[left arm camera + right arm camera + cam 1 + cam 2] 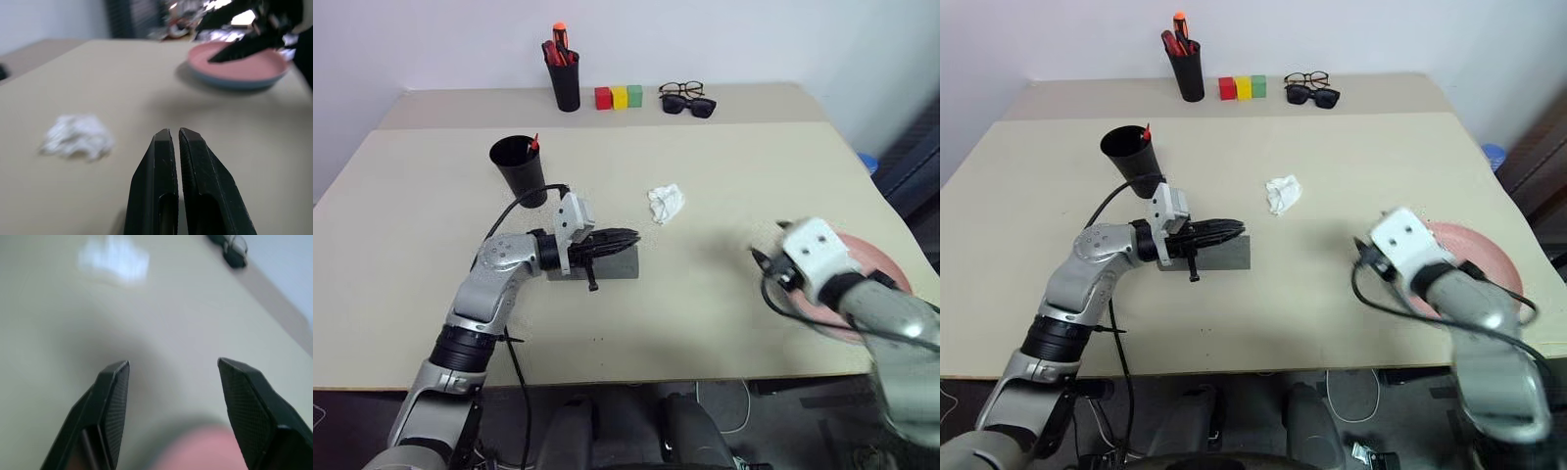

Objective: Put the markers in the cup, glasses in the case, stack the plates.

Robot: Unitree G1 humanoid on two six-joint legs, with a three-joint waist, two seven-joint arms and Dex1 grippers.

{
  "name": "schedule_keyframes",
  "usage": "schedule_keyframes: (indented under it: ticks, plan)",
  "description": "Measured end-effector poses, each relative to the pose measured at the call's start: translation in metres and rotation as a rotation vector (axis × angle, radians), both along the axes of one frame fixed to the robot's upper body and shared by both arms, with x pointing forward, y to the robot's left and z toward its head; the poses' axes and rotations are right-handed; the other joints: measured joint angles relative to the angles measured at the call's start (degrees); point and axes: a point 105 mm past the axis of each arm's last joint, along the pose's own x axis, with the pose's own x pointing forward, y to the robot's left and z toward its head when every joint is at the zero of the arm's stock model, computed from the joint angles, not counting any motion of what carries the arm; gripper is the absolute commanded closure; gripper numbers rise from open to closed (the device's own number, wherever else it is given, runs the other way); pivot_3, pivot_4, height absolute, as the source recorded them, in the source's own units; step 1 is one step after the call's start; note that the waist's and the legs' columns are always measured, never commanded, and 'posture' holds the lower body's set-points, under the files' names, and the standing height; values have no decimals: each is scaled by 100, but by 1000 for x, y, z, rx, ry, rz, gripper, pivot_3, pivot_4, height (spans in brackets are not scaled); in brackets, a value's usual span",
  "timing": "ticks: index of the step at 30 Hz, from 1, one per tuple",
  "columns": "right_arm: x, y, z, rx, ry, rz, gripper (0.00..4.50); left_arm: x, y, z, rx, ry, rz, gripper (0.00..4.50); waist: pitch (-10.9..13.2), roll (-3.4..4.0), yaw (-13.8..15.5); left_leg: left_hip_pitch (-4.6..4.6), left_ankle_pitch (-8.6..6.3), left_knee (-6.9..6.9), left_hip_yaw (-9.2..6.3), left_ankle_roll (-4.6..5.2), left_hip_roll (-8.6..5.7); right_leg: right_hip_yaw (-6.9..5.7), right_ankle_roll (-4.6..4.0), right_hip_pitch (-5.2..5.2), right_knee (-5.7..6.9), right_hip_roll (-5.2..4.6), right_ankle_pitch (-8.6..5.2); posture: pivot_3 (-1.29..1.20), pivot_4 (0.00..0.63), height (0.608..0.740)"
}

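The black cup [519, 168] stands left of centre with a red marker [534, 143] poking out of its rim. The grey case [615, 264] lies flat and closed at mid-table. My left gripper [632, 237] hovers along the case's far edge, pointing right, shut and empty. The glasses are out of view. At the right, the pink plate [234, 66] sits on the light blue plate [230, 83]. My right gripper [173, 366] is open above the table, just off the pink plate's [881, 262] left rim and holds nothing.
A crumpled white tissue [666, 203] lies right of the case. At the back stand a black pen pot [565, 80] with red pens, three coloured blocks [619, 97], brown-rimmed spectacles [680, 88] and black sunglasses [690, 105]. A black cable [514, 211] loops beside the cup.
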Motion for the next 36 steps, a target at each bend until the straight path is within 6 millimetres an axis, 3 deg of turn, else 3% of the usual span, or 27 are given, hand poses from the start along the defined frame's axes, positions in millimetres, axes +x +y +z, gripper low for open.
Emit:
schedule_keyframes:
  ticks: [3,4,8,12,15,18,25,26,31,34,36]
  plan:
    - [32,39,-10,109,63,102,151,3,25,-8,19,3,134,4313,2,3,-5,-8,0,-7,-7,-1,0,-5,-1,-7,0,-3,0,0,150,740]
    - [43,50,-12,130,78,124,17,2,35,-10,22,1,175,4313,2,3,9,-14,0,-7,-6,-1,-1,-5,-1,-15,0,-5,0,0,150,740]
    - [85,76,-25,213,148,87,17,-6,62,-11,42,-12,301,4313,2,4,55,-23,1,-5,-3,-2,-5,-4,0,-24,2,-18,1,0,150,740]
    - [104,87,-44,255,221,33,17,-16,74,-13,51,-10,370,4313,2,4,70,-26,1,-5,-2,-2,-8,-7,1,-24,1,-24,1,0,150,740]
    - [114,85,-54,259,251,-30,17,-23,76,-12,51,-15,396,4313,2,5,45,-26,1,-6,-1,-3,-7,-6,0,-28,5,-21,1,0,150,740]
    - [120,79,-53,249,230,-78,810,-26,73,-9,48,-21,402,4313,1,6,44,-25,2,-6,-2,-4,-6,-6,0,-27,7,-17,1,0,150,740]
    - [119,63,-55,206,191,-125,4241,-23,70,-4,39,-32,399,4313,1,6,44,-25,2,-6,-1,-4,-7,-6,0,-27,7,-16,1,0,150,740]
    - [117,59,-55,197,183,-134,4470,-21,69,-2,36,-36,392,4313,1,6,42,-25,2,-6,0,-4,-7,-6,0,-28,7,-16,1,0,150,740]
    - [99,38,-43,136,100,-148,4470,-18,45,-5,12,-20,289,4313,2,8,59,-30,2,-5,-1,-3,-8,-6,0,-29,6,-17,1,0,150,740]
    - [75,16,-23,72,6,-135,4470,-21,20,-7,-10,-4,190,4313,2,8,81,-33,1,-4,-2,-3,-8,-7,1,-29,1,-17,1,0,150,740]
    - [49,-7,-10,44,-42,-157,4470,-18,3,-3,-32,-7,123,4313,2,8,116,-37,1,-2,-2,-2,-10,-13,1,-25,-1,-16,1,0,150,740]
